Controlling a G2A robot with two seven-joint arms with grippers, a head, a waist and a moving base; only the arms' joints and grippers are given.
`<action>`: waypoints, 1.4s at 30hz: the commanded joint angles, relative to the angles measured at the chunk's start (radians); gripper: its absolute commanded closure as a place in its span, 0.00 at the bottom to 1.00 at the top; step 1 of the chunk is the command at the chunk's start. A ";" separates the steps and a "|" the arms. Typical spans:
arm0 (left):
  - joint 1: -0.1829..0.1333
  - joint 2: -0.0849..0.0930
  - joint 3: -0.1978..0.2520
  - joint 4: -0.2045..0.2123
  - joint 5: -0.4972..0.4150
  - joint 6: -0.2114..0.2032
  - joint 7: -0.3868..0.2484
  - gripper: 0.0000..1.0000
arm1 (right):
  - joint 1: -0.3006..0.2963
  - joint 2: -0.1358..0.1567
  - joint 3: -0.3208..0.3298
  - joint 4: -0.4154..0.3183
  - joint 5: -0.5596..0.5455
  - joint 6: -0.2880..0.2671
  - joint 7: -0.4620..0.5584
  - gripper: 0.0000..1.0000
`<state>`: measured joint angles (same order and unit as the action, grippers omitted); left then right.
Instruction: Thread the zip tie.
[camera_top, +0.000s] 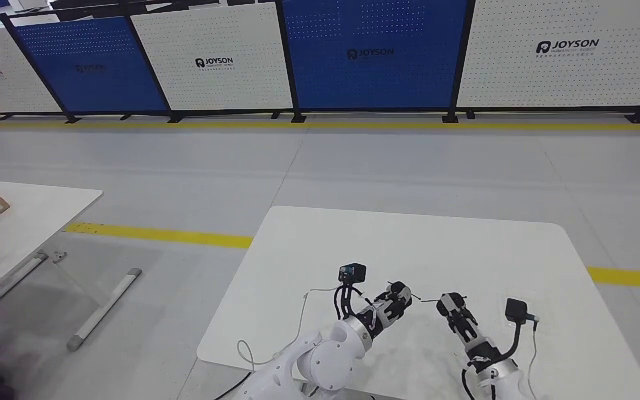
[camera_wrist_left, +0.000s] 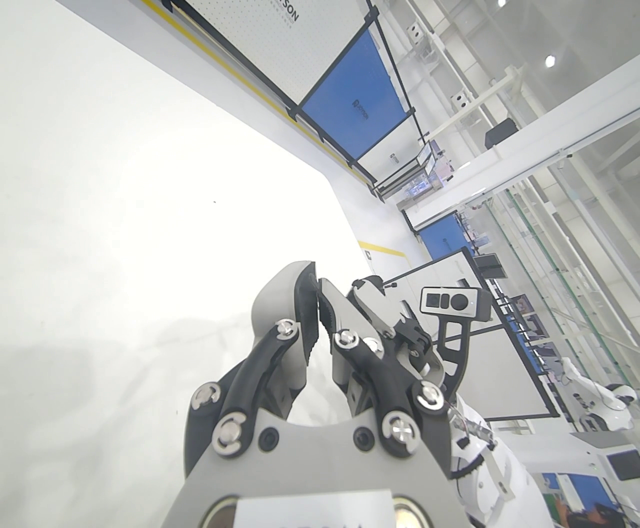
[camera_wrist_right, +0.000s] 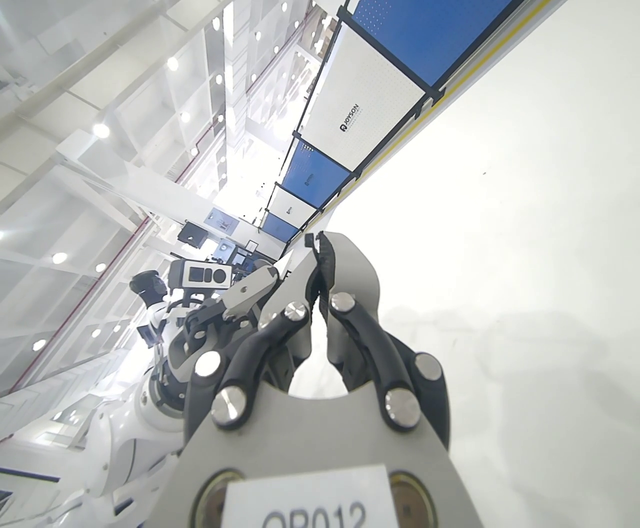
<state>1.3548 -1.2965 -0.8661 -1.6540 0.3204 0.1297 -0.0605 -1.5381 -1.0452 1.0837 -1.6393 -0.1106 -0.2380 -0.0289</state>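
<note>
One small misalignment could have sent the tip past the head, or let the thin zip tie (camera_top: 424, 298) slip free, since the left hand (camera_wrist_left: 317, 280) and right hand (camera_wrist_right: 315, 244), both pinched fully shut above the desk (camera_top: 420, 240), seemingly nipped only its ends.

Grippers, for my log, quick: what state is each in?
Left gripper: shut; whether it holds anything cannot be told.
Right gripper: shut; likewise cannot be told.
</note>
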 joint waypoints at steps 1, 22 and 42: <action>0.000 0.000 0.000 0.000 0.000 0.000 0.000 1.00 | -0.001 -0.004 0.002 0.001 0.009 0.004 -0.010 1.00; 0.000 0.000 0.000 0.000 0.000 0.000 0.000 1.00 | -0.001 -0.021 0.013 0.003 0.001 0.003 -0.010 1.00; 0.000 0.000 0.000 0.000 0.000 0.000 0.000 1.00 | -0.014 -0.044 0.031 -0.004 -0.037 0.018 0.014 1.00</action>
<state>1.3548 -1.2965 -0.8661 -1.6540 0.3205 0.1296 -0.0605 -1.5533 -1.0878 1.1143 -1.6449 -0.1476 -0.2197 -0.0162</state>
